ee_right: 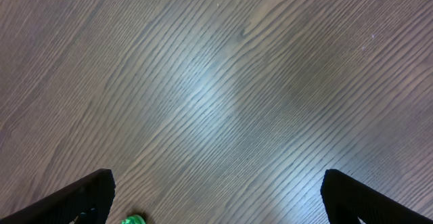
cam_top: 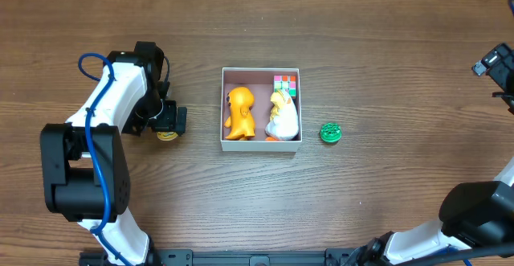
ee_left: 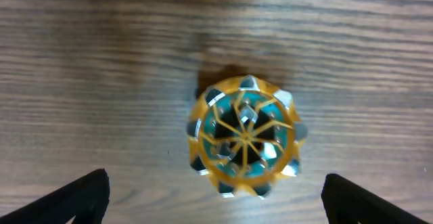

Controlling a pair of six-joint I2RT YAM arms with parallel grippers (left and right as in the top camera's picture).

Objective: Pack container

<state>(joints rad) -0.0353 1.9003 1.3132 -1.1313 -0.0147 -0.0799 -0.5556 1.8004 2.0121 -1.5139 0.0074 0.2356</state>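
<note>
— Two claws, both spread wide and empty. Your left claw [ee_left: 216, 207] hovers right over the spiky yellow-and-teal ball [ee_left: 245, 137].
— And the container [cam_top: 261, 70]?
— At 3 o'clock from that claw, seen from overhead, mid-counter [cam_top: 361, 25]. It's square, so no long axis, with thin white walls, a pinkish floor and three toys [cam_top: 238, 112] inside. Your left arm looks nearer to me; the right claw [ee_right: 216, 200] sits well apart.

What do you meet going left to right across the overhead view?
left gripper → orange toy → white toy, both inside the container → green toy → right gripper. The cube overlaps the white toy, so it is left out.
</note>
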